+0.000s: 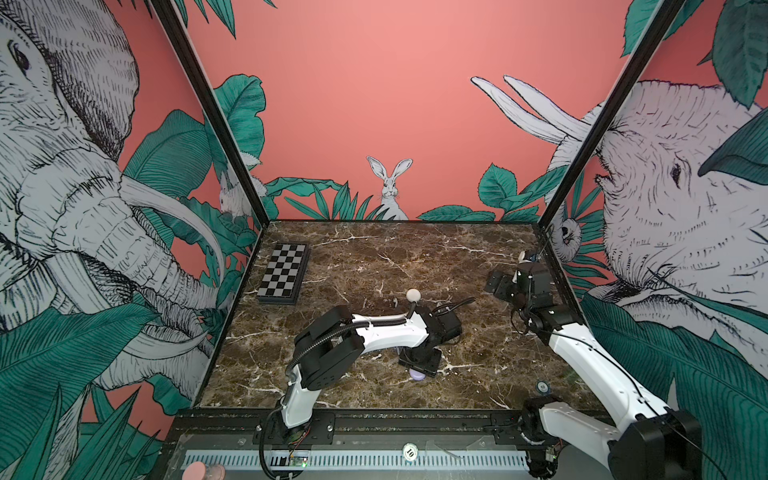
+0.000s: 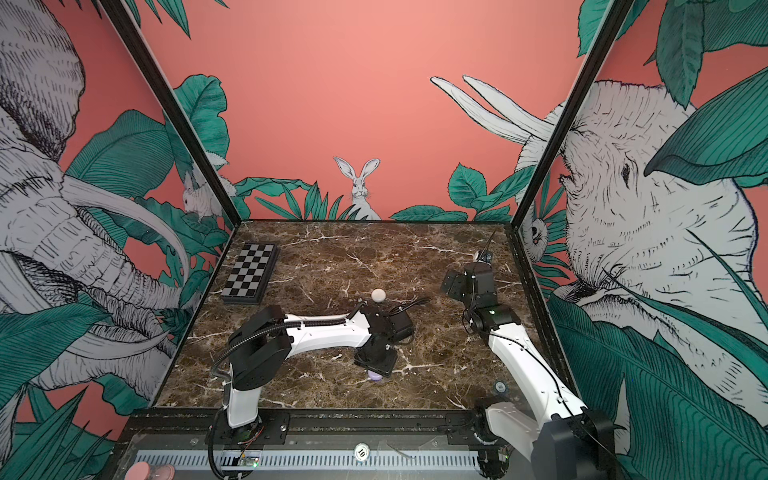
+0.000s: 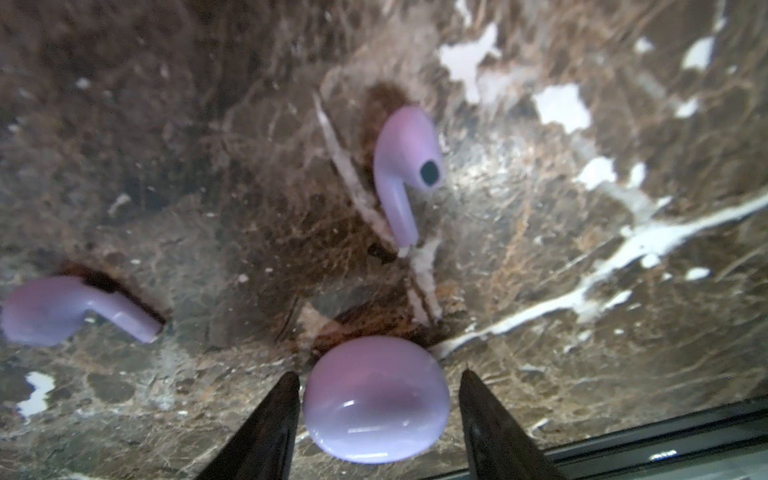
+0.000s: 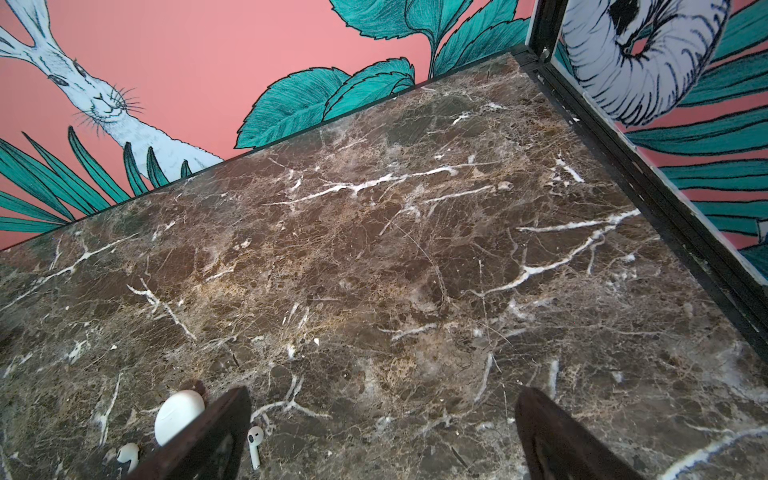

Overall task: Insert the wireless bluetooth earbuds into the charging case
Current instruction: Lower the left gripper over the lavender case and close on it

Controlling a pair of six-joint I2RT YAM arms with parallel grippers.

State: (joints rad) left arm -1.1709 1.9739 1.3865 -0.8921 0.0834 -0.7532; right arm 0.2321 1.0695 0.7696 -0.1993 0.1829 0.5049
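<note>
Earbuds in lilac lie loose on the dark marbled counter (image 3: 623,145) near its front edge: one lilac earbud (image 3: 405,170) is close to the closed lilac case (image 3: 376,399) and a second lilac earbud (image 3: 70,309) lies farther off, neither of them in the case. The left claw (image 3: 378,374) reaches down with its fingers spread to either side of that case (a sliver of counter shows beside one finger, so no firm pinch is evident), probably to steady or lift it for opening. Farther back, the white case (image 4: 178,415) sits shut with the white earbuds (image 4: 254,440) loose beside it. The right claw (image 4: 384,395) hangs spread wide and empty above bare counter, likely held in reserve. A chessboard (image 1: 284,272) rests toward the back left, below coral walls (image 1: 374,83) painted with leaves, elephants and a rabbit.
</note>
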